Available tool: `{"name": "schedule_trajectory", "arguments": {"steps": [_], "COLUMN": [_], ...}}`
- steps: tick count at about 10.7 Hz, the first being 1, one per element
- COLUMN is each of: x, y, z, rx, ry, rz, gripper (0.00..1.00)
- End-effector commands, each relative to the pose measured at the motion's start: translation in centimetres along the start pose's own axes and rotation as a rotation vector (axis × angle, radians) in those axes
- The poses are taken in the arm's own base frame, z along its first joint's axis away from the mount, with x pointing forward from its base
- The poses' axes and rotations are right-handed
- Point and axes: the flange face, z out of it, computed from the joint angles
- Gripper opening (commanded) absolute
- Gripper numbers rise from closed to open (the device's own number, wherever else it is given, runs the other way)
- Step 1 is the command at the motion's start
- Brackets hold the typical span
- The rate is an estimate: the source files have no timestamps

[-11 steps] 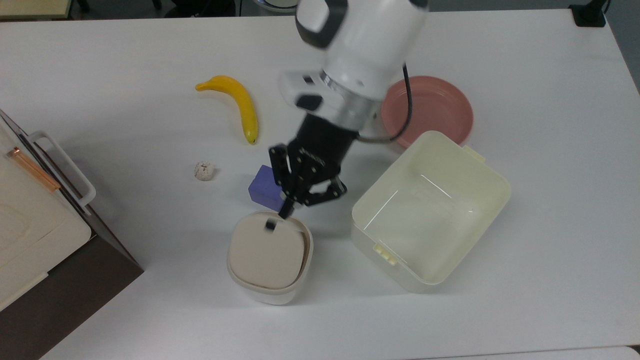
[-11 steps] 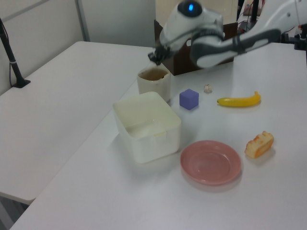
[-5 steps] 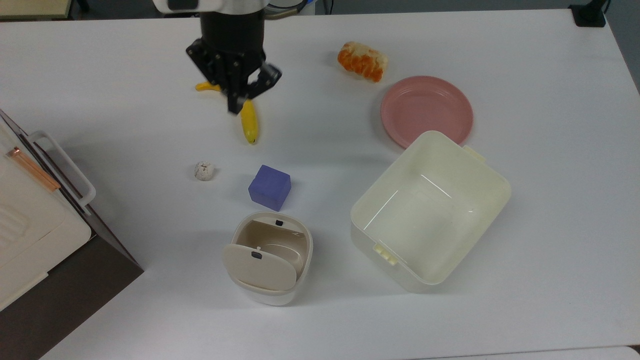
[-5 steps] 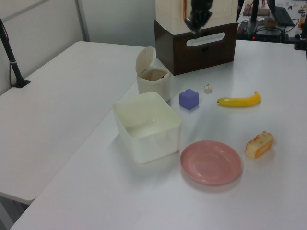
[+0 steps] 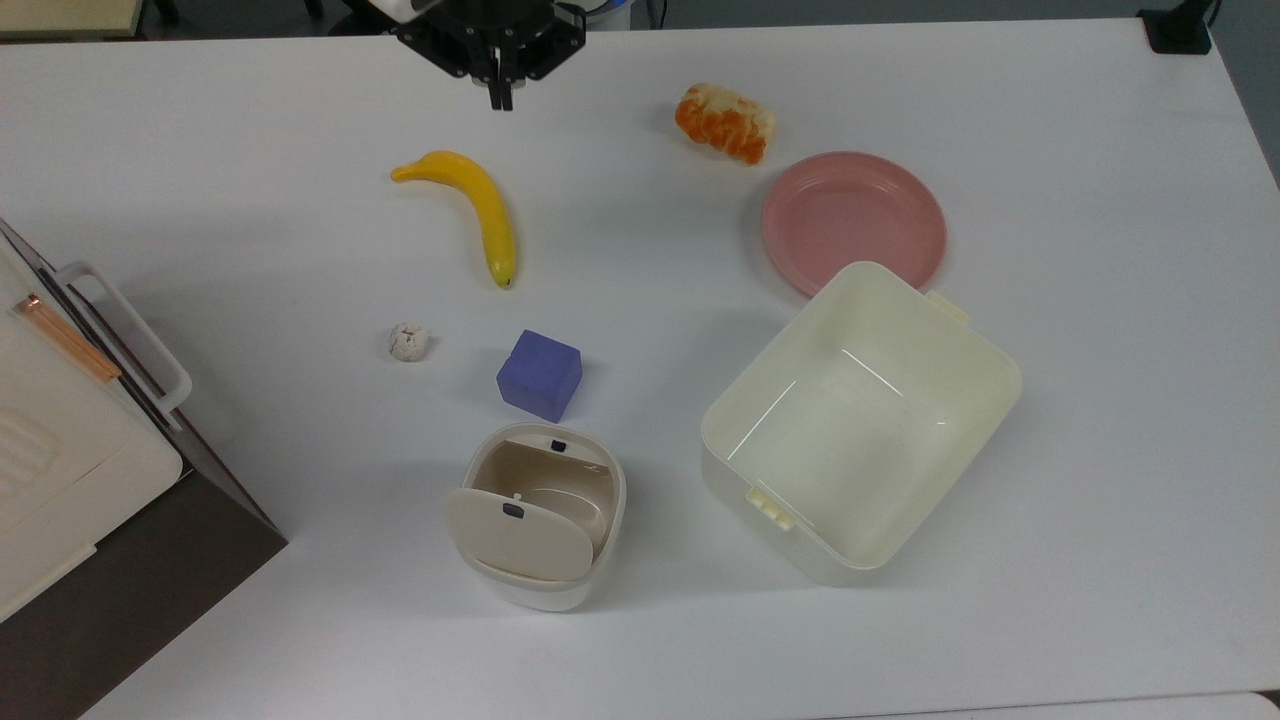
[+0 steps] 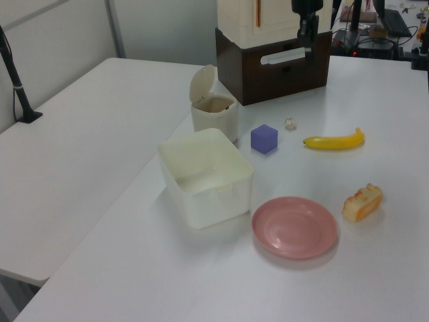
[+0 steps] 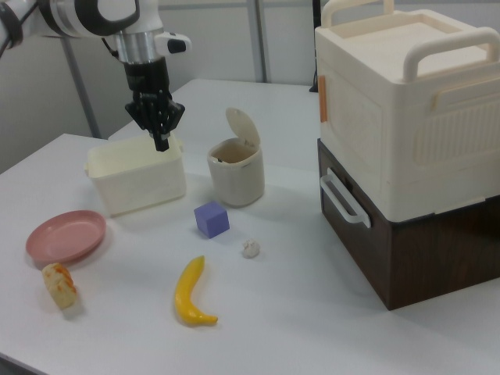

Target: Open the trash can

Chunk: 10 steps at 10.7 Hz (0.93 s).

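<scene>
The trash can [image 5: 598, 525] is a small white rounded bin near the front middle of the table. Its beige lid [image 5: 518, 535] stands tipped up on its hinge, so the beige inside shows. A small black button [image 5: 558, 445] sits on the rim. The left view shows the trash can [image 6: 214, 121] with its lid [image 6: 202, 83] upright, and so does the right view [image 7: 236, 178]. My gripper [image 5: 497, 96] hangs far from it, above the table's far edge in the top view, fingers together and holding nothing. It also appears in the left view [image 6: 308, 45] and the right view [image 7: 162, 143].
A pale-yellow lidless tub [image 5: 985, 375] stands to the top view's right of the bin, with a pink plate [image 5: 853, 220] behind it. A purple cube [image 5: 540, 375], a white crumpled ball [image 5: 408, 342], a banana [image 5: 480, 210] and an orange-white food piece [image 5: 725, 122] lie around. A cream box on a brown cabinet [image 5: 60, 450] fills the top view's left.
My gripper left the bin's button and drew back to the table's far edge in the top view. The lid sprang from closed to upright.
</scene>
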Motion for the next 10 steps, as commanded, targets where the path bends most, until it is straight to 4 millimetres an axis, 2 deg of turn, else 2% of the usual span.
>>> {"name": "schedule_trajectory", "arguments": {"steps": [1,2,3,5,7,10], "x": [-1.6,-1.7,-2.2,-4.3,-5.2,-4.7], "y": [0.9,1.6,3.0,4.4,5.2,3.6], "z": [-2.9,-4.2,-4.7,-4.9,-5.7,-4.8], "rx": [0.071,0.073,0.089,0.141,0.17,0.16], "ry": [0.078,0.148,0.18,0.193,0.191,0.164], "rz": [0.001,0.051,0.1,0.117,0.176,0.154], "gripper": [1.0,1.0,1.0,1.0,1.0,1.0]}}
